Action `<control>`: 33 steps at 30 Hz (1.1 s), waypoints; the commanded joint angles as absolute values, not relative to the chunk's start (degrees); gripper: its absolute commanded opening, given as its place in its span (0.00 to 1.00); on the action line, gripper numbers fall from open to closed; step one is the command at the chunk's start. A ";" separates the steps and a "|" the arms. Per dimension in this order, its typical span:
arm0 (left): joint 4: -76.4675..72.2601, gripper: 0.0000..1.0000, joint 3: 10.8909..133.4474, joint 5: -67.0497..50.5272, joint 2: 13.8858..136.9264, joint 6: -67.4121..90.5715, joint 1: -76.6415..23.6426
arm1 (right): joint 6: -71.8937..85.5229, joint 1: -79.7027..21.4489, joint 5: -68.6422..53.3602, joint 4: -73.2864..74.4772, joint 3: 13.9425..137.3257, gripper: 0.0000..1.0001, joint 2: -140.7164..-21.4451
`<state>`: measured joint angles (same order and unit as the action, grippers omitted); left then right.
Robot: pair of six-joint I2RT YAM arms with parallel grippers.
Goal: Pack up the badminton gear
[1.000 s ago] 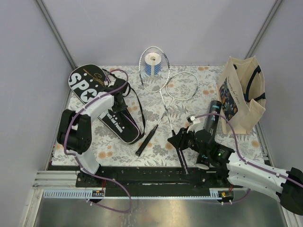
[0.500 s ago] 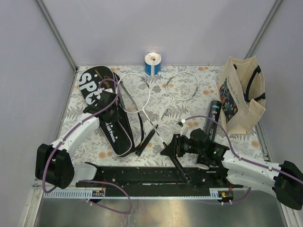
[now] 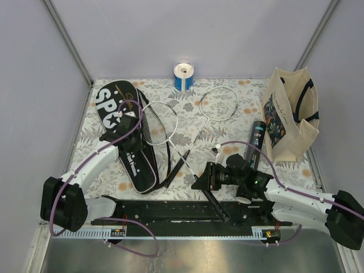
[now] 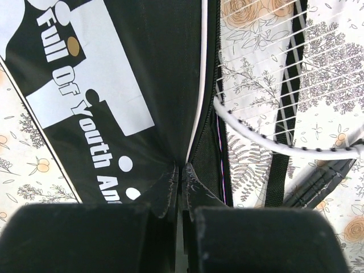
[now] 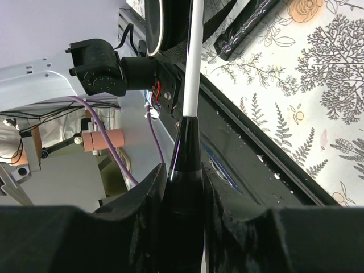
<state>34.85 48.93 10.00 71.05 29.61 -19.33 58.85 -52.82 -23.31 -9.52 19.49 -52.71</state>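
Two grips are on. The left gripper [image 4: 182, 173] is pinched shut on the zip edge of the cover [image 3: 108, 102], which lies at the left of the table. The right gripper [image 5: 183, 170] is clamped on the racket [image 3: 159, 122] at the top of its black handle, where the white shaft starts.

The racket head lies with one edge tucked into the cover's open side. In the left wrist view the frame goes under the zip edge. The head is not fully inside yet.

I read the step as feeding the head into the cover. How I'd run it:
- Left: lift the pinched edge so the mouth gapes. A flat mouth would just get shoved along.
- Right: keep the shaft low and line it up with the cover's long axis, then slide in along it, not across.
- The grip is far from the head, so the head will likely wag. Go slow.
- The strap [image 4: 278, 176] runs under the strings and could snag the frame.
- Left should hold until the frame is well past the zip.

The second racket [image 3: 219, 102] lies further back, with its handle close beside the held shaft, so I'd avoid dragging it. The tube [image 3: 254, 142] lies by the tote bag [image 3: 287, 122], not packed yet.
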 commanded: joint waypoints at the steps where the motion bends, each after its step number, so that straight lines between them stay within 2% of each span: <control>1: 31.46 0.00 47.90 8.27 67.59 29.71 -19.25 | 59.41 -52.73 -27.41 -15.02 23.90 0.00 -55.19; 8: 30.76 0.00 45.79 4.40 65.39 29.62 -19.34 | 59.42 -52.73 -28.56 -19.59 28.20 0.00 -63.70; 19: 29.97 0.00 42.19 -3.24 60.82 31.55 -19.25 | 61.00 -52.91 -26.64 -34.45 40.15 0.00 -87.52; 33: 27.95 0.00 38.76 -13.53 57.92 34.28 -19.34 | 52.48 -53.17 -22.86 -35.25 53.52 0.00 -104.14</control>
